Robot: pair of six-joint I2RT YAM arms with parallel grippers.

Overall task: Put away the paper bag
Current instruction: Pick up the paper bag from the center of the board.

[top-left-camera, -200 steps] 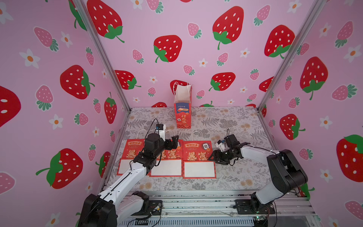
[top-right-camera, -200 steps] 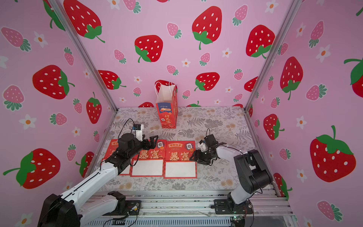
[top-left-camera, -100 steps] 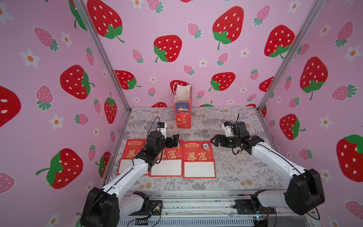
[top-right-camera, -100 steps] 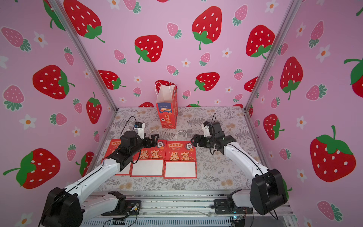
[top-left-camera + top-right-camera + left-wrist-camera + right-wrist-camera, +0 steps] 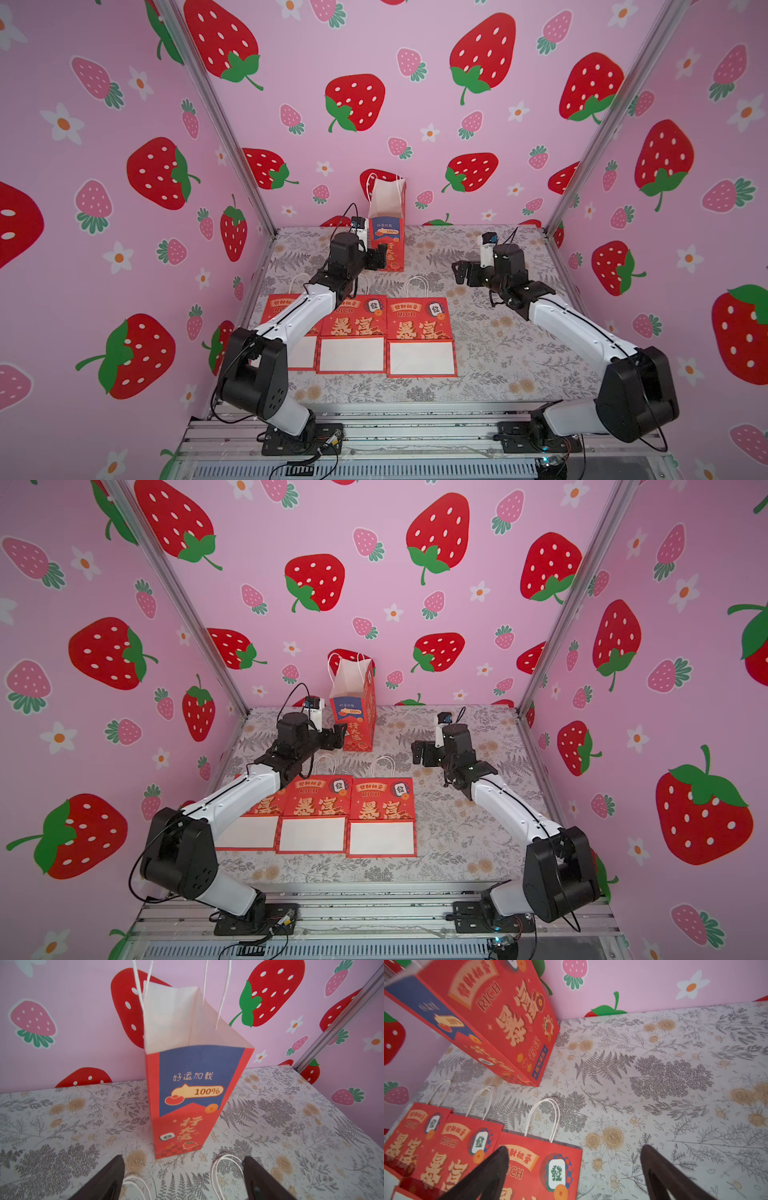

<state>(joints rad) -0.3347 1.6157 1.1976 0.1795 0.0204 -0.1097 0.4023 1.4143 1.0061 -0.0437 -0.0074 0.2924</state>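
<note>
Whereas a second ago both arms sat low over the flat bags, the left tool (image 5: 380,259) has since reached forward to just beside the base of the upright paper bag (image 5: 387,232), and the right tool (image 5: 461,272) has lifted off and moved forward over bare counter (image 5: 519,353), well apart from every bag. The bags themselves have not shifted.

There are four bags: one standing open near the back wall, and three flat bags (image 5: 419,332) lying in a row toward the front, their edges overlapping or touching, partly under the left arm.

In the left wrist view the standing bag (image 5: 193,1095) is a tall box of creased red paper with a blue panel, a plain white inside and thin white cord handles; the tool's dark fingers (image 5: 261,1180) stand spread, holding nothing. In the right wrist view that tool's fingers (image 5: 660,1176) are likewise spread and empty. The counter wears a pale cloth printed with grey ferns and tan flowers.
</note>
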